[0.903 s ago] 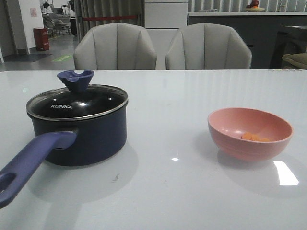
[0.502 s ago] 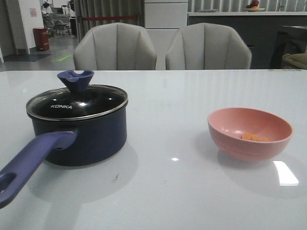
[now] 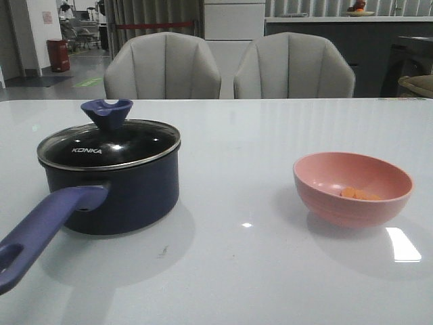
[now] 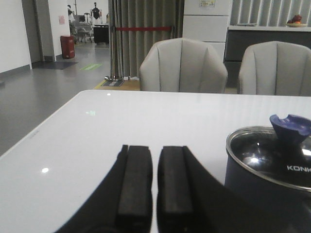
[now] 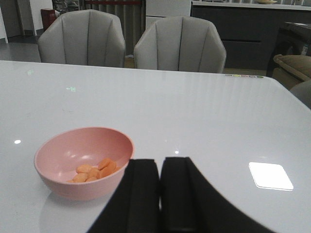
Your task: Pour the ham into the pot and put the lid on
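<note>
Ham [image 3: 359, 194] in pink bowl [image 3: 352, 187]; lid [image 3: 109, 142] covers pot [image 3: 111, 191]; both arms' fingers [image 4: 154, 187] [image 5: 160, 194] near-closed, empty.

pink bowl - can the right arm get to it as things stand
Probably yes. In the right wrist view the pink bowl sits on bare table just beside the right gripper, with nothing between them. The gripper's narrowly parted fingers would need to open first.

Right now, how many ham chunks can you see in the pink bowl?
5, roughly: the ham lies clustered on the floor of the pink bowl, toward the side nearest the right gripper. The pieces overlap, so more may be hidden underneath.
</note>
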Tool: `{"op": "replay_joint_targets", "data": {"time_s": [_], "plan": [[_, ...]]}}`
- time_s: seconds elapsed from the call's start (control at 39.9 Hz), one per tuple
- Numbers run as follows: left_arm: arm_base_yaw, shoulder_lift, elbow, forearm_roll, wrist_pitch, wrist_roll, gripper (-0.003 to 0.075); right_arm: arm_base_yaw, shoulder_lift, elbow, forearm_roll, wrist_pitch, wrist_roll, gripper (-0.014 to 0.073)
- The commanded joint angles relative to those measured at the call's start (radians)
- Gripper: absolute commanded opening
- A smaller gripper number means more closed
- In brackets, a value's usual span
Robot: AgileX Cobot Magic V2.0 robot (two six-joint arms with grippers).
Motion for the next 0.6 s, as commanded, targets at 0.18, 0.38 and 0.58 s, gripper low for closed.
{"op": "replay_joint_targets", "data": {"time_s": [0.18, 0.38, 0.58], "plan": [[-0.002, -0.020, 0.020, -0.021, -0.324, -0.006, 0.0133, -0.007, -0.020, -0.005, -0.014, -0.081, 0.000, 0.0160], [-0.002, -0.016, -0.101, -0.029, -0.347, -0.006, 0.0133, -0.007, -0.020, -0.005, -0.014, -0.081, 0.000, 0.0160], [-0.002, 0.077, -0.350, -0.048, 0.059, -0.006, 0.0133, -0.007, -0.020, -0.005, -0.014, -0.081, 0.000, 0.0160]]}}
